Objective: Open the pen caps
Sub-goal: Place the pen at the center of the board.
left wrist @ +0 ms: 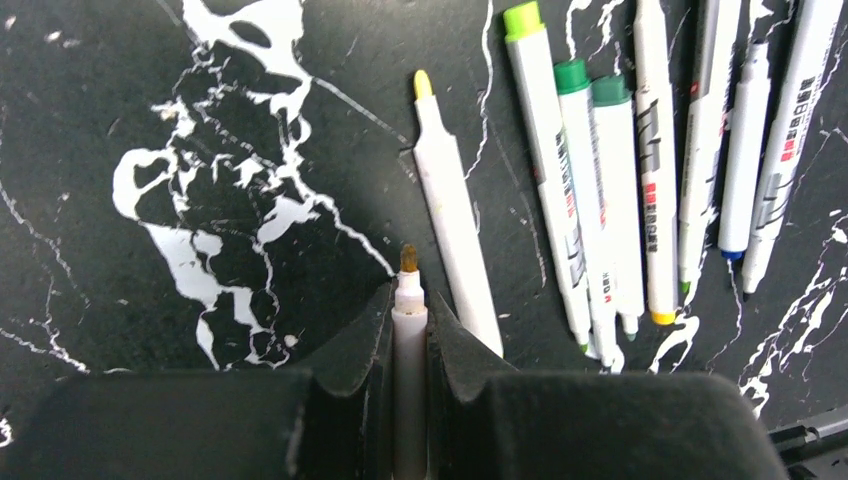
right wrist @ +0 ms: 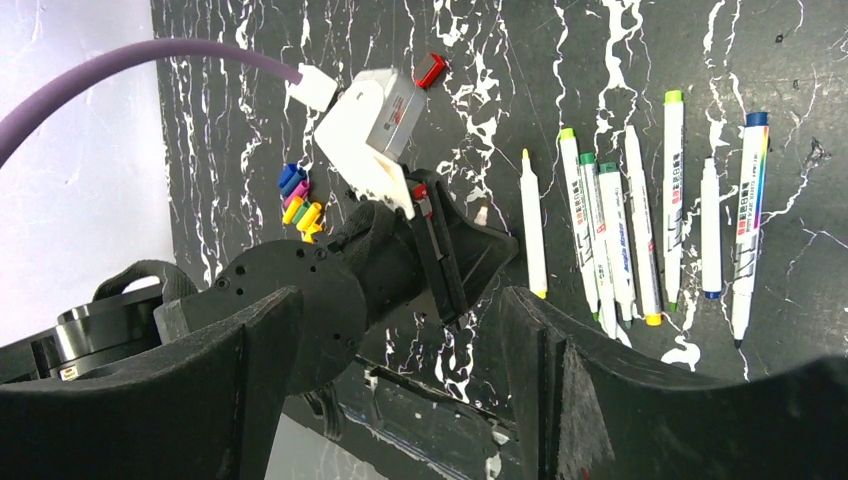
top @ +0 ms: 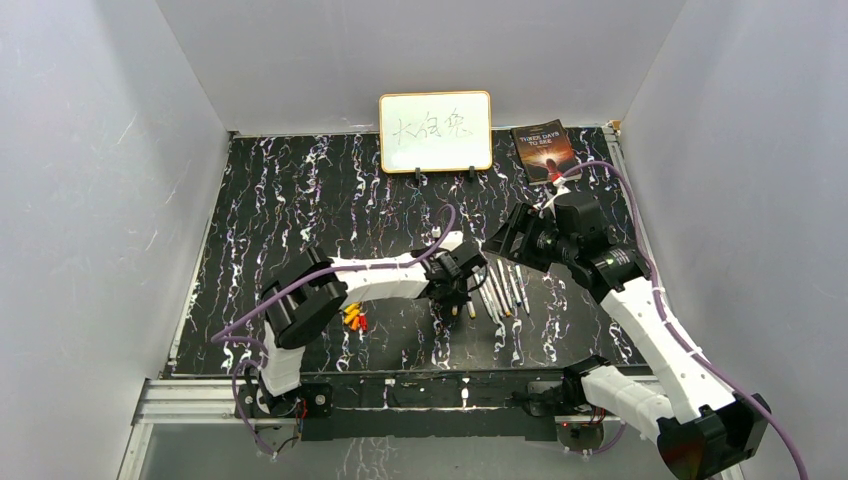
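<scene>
While a heap of loose pen caps [right wrist: 298, 200] lies at the left of the right wrist view, well apart from everything else, this job looks only part done. Over in the row of pens [right wrist: 640, 230] on the right of that view, several still wear green, lime and blue caps, so there's pulling left to do. Now the left jaws: shut tight on a white pen [left wrist: 408, 300], bottom centre of the left wrist view, its amber tip bare and poking out over the counter [left wrist: 150, 100]. Just beside it lies a yellow-tipped pen [left wrist: 450, 230], also uncapped. The right jaws stand wide with nothing in them, up and right of the held pen in the top view, near but not touching.
</scene>
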You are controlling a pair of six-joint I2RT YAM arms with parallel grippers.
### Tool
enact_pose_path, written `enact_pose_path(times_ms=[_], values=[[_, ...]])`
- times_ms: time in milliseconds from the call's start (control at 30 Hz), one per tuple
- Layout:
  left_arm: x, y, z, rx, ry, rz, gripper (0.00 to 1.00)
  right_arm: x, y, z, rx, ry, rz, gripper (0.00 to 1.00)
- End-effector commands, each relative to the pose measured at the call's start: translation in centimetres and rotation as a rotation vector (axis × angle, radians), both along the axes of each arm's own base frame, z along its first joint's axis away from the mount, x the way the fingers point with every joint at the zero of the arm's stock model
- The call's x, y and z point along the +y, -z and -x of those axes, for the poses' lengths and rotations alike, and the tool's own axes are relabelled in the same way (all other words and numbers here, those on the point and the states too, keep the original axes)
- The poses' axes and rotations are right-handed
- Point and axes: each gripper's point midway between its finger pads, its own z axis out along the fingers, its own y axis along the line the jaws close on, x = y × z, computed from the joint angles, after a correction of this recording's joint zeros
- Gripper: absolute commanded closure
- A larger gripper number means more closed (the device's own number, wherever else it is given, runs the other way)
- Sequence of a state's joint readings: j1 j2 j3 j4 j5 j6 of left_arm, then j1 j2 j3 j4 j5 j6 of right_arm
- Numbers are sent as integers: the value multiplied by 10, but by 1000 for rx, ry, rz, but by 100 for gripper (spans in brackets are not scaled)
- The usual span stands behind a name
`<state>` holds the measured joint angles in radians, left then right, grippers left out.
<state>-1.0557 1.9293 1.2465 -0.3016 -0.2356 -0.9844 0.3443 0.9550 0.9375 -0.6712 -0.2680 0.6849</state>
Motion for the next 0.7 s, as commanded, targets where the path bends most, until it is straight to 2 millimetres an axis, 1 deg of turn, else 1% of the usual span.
enact_pose_path(times_ms=[0,133,233,333,433,667], values=[[9,6,-12,-17,-17,-94,94,-2,-16,0,-59,-18,-11,30],[6,9,-14,-15,-14,-98,93,-2,-17,1,-62,-22,-12,30],[5,9,-15,-12,-11,-107,90,-2,-18,1,-64,-28,-14,30],[6,8,-15,-15,-12,-110,80,-2,-18,1,-63,-31,-15,30],[6,6,-14,-14,-11,-104,72,-2,-16,1,-61,-31,-15,30],[5,4,-13,-13,-9,-95,71,-1,-16,1,-59,-36,-23,31]])
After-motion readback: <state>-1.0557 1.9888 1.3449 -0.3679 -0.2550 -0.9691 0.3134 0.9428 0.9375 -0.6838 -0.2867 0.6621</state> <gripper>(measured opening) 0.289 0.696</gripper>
